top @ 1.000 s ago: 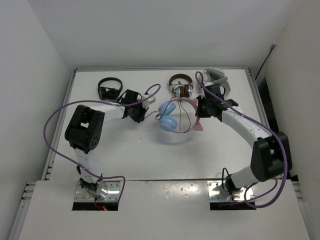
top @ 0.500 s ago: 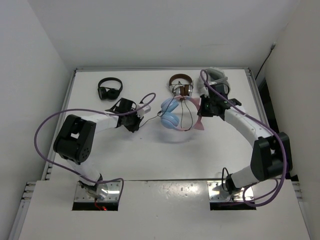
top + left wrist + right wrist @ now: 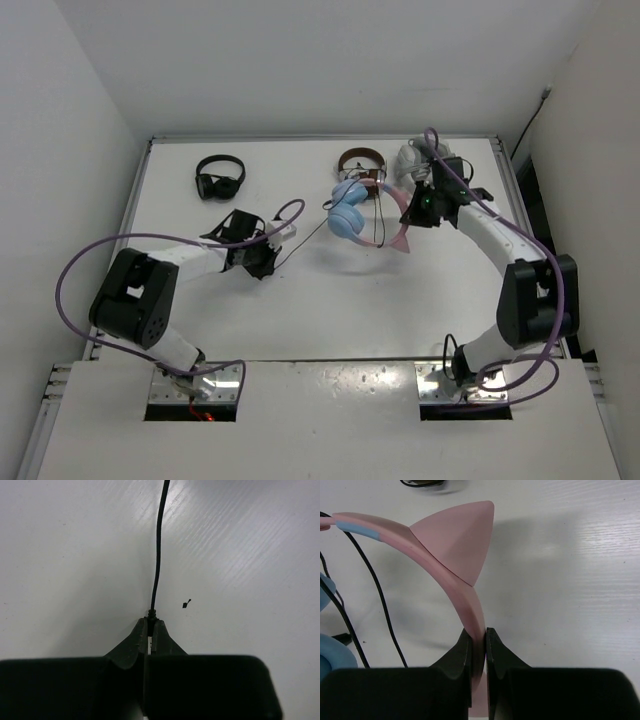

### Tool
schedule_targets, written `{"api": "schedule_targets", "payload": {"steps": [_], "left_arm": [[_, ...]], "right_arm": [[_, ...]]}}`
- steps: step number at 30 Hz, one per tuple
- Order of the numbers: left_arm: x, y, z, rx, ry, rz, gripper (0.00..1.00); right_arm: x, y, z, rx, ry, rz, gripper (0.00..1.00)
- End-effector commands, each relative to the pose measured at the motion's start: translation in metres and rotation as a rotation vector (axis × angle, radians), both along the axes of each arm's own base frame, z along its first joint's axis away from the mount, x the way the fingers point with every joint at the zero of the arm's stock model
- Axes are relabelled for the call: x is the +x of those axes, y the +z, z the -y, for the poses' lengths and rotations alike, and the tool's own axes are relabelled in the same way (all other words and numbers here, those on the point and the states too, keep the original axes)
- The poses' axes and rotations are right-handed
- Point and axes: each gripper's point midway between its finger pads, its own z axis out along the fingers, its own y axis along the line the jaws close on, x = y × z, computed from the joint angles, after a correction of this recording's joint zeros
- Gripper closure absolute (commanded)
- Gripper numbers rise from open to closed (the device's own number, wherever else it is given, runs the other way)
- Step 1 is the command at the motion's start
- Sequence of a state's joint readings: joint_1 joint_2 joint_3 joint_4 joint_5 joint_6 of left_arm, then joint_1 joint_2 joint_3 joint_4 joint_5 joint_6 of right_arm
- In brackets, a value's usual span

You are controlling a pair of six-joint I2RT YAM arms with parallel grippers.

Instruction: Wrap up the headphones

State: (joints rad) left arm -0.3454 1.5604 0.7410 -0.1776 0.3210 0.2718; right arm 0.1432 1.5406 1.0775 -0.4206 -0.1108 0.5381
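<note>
In the top view, the headphones (image 3: 352,212) were in the far middle part of the table (image 3: 300,310), between your two arms. They were just in front of the brown-and-silver pair (image 3: 360,165), and the black pair (image 3: 220,178) lay well apart to the left. The light blue ear cups (image 3: 346,216) were on the left side of the set and the pink headband (image 3: 392,222) on the right side.

Your right gripper (image 3: 410,215) had its jaws almost fully closed on the headband (image 3: 455,585). In the right wrist view the thin pink band sat pressed between the two fingertips (image 3: 478,635), and the pointed cat ear (image 3: 457,540) stood just beyond them. The band threw a soft shadow on the table, so this part was raised above the surface. I could not tell if the ear cups touched the table.

Your left gripper (image 3: 266,264) was low over the table, to the left of the headphones. Its jaws were closed tight on the dark cable (image 3: 159,540), with only a hairline gap at the tips (image 3: 150,625). The cable ran straight away from the tips, and in the top view it reached across to the ear cups. A small dark speck (image 3: 186,604) lay on the table just right of the cable.
</note>
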Motion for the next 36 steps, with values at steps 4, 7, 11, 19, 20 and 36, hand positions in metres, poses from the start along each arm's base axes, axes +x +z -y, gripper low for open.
{"api": "schedule_targets", "payload": {"steps": [4,7,11,19,20,36], "left_arm": [[-0.005,0.013,0.007,-0.037,-0.005,0.017,1.00],[-0.008,0.017,0.016,-0.078,-0.009,0.017,1.00],[-0.014,0.031,0.045,-0.175,-0.067,0.034,1.00],[-0.037,0.051,0.097,-0.214,-0.210,0.055,1.00],[-0.039,0.056,0.103,-0.225,-0.221,0.046,1.00],[-0.029,0.162,0.176,-0.364,-0.243,0.154,1.00]], "right_arm": [[0.040,0.042,-0.022,0.228,-0.052,0.080,1.00],[0.043,0.042,-0.031,0.267,-0.066,0.064,1.00],[0.047,0.035,-0.039,0.307,-0.089,0.023,1.00],[0.062,0.029,-0.031,0.201,-0.205,0.033,1.00],[0.060,0.023,-0.031,0.178,-0.213,0.013,1.00],[0.053,0.005,-0.059,-0.049,-0.147,0.090,1.00]]}}
